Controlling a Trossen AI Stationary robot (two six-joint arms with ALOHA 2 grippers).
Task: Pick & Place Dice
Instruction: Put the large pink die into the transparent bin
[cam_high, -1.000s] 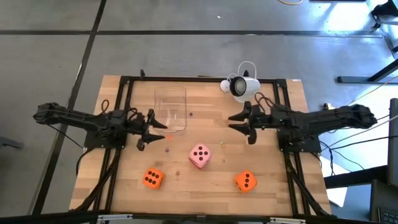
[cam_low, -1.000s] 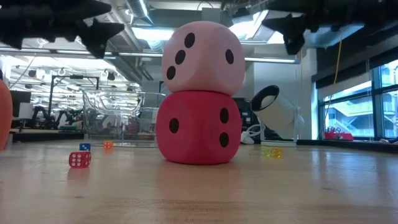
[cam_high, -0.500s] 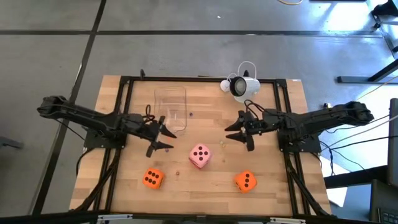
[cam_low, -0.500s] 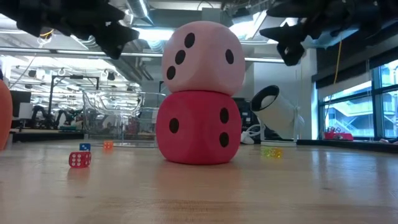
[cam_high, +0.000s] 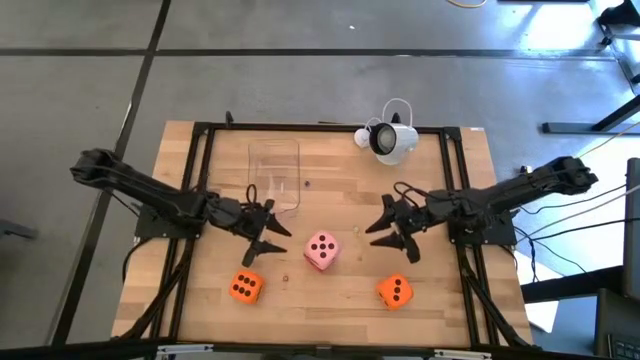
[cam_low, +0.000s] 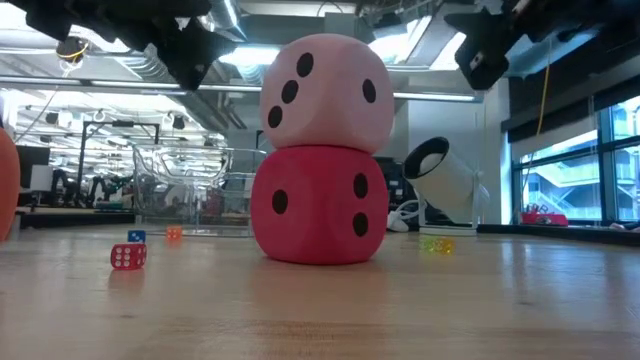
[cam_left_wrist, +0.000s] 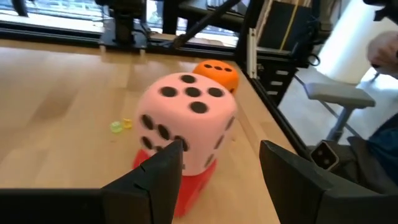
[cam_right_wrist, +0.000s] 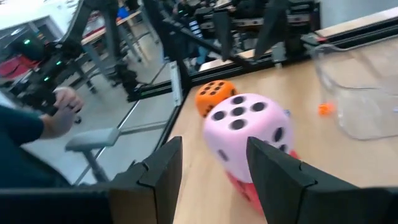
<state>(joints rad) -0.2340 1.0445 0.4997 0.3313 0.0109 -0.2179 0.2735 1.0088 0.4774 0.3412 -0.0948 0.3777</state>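
- Left arm reaches in from the left edge of the high view, elbow raised at far left, forearm running right and slightly down the frame. Left gripper (cam_high: 268, 238) sits left of centre, angled toward the stacked dice; fingers spread, nothing between them.
- Right arm mirrors it from the right edge, elbow high at upper right. Right gripper (cam_high: 392, 237) sits right of centre, tilted down toward the lower frame; fingers parted, holding nothing.
- Low view: both grippers hang dark in the upper corners, above the stack and clear of it.
- Pink die (cam_high: 321, 250) at centre of the high view, 5 pips up. Low view shows it resting on top of the red die (cam_low: 318, 206), which stands on the table; the pair sits between the 2 grippers, touched by neither.
- Both cubes look soft and matte, corners well rounded, pips dark and flat. Pink die sits slightly skewed on the red one.
- 2 orange dice: orange die on the left (cam_high: 245, 287) in the lower left of the table, orange die on the right (cam_high: 396, 291) in the lower right. Same rounded, foam-like shape, dark pips.
- Table (cam_high: 340, 300): pale wood planks with visible grain, bordered by a black metal frame.
- Clear plastic container (cam_high: 274, 177), rectangular with rounded corners, upper left of the table, glossy and see-through.
- White camera (cam_high: 389, 139) with a dark lens at the table's upper edge.
- Tiny dice scattered on the wood: a small red die (cam_low: 127, 257) at lower left of the low view, translucent and hard-looking.
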